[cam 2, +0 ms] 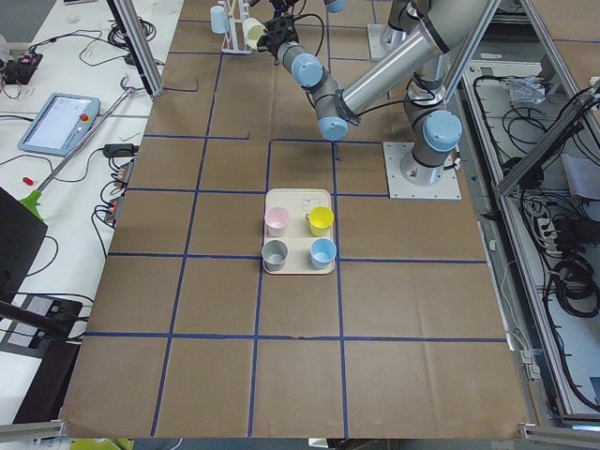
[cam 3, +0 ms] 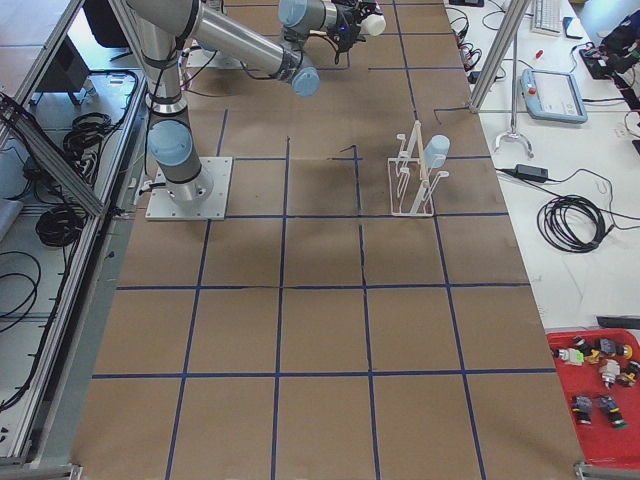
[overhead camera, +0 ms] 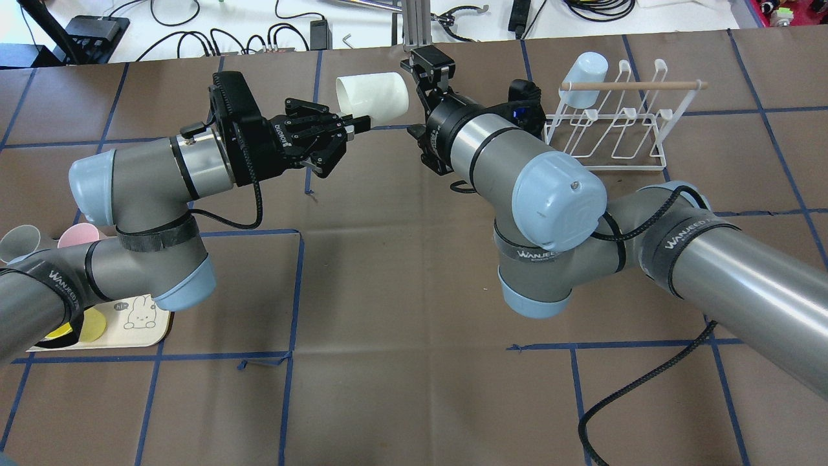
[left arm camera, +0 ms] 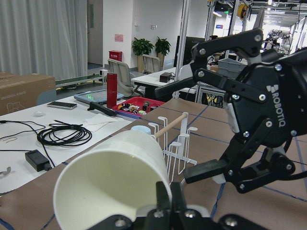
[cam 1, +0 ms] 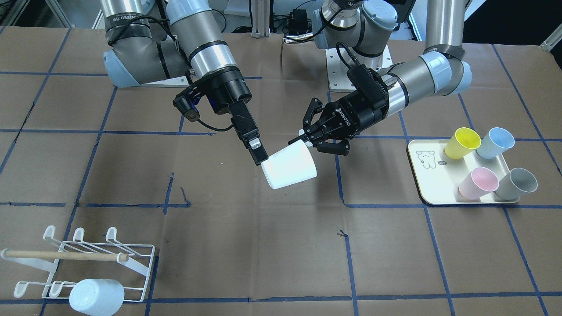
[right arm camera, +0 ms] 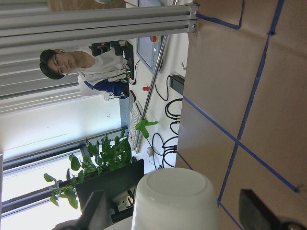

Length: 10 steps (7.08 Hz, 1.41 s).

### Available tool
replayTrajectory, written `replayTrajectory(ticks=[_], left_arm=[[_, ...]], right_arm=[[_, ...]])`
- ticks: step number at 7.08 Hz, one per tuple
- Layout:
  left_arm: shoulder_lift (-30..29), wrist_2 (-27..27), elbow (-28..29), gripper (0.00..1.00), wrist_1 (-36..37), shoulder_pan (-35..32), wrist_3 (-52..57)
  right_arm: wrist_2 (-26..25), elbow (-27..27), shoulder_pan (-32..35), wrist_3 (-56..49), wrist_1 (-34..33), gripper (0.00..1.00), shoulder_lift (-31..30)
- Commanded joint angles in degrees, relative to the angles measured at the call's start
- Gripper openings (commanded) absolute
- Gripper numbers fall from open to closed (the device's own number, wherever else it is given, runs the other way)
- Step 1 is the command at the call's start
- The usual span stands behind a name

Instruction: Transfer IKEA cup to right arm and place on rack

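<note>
While left hand [cam 1: 303,139] pinches cup [cam 1: 290,166] — right hand [right arm camera: 182,213] straddles it.

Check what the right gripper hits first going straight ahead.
Likely the white cup, base-on: it sits centred between the open fingers of the right gripper, held at its rim by the left gripper. Gap unclear.

Shows silver-grey tubes, pale blue joint caps on left arm [overhead camera: 139,171] and right arm [overhead camera: 491,152]; wears black WANJEED straps; bears ROBOTIQ lettering on black left gripper [overhead camera: 357,123].
</note>
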Motion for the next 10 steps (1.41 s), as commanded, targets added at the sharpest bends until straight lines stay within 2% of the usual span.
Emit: replayTrajectory(ticks=[1, 10], left_arm=[[0.0, -0.04, 0.0, 0.06, 0.01, 0.0, -0.04], [0.09, 0.05, 0.0, 0.07, 0.09, 0.0, -0.74]], right_arm=[[-1.32, -2.31, 1.57, 0.54, 0.02, 0.96, 2.02], [-1.06, -4.25, 2.01, 1.77, -0.07, 0.96, 4.31]])
